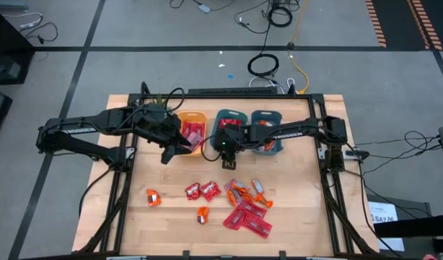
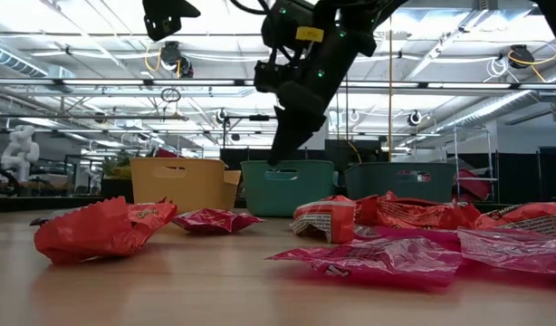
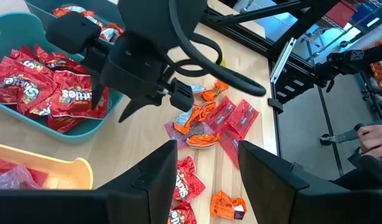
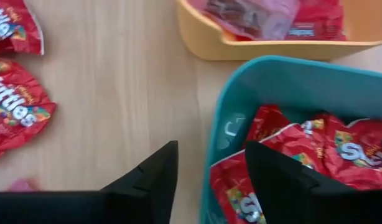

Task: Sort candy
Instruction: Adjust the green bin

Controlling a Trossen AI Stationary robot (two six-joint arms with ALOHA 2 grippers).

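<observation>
So far the sort looks roughly half done, by my reading. The yellow bin [image 1: 193, 133] holds pinkish-red flat packets, and the middle teal bin [image 4: 223, 118] holds red Skittles packets [image 4: 284, 158]. The right gripper [image 4: 206, 180] hangs over that teal bin's rim, fingers parted and empty. The left gripper [image 3: 203, 174] hovers near the yellow bin, fingers also apart with nothing between them. On the table [image 1: 171, 217] remain two Skittles packets [image 1: 201, 191], a few orange wrapped pieces [image 1: 153, 196] and a heap of pinkish-red packets [image 1: 247, 217].
</observation>
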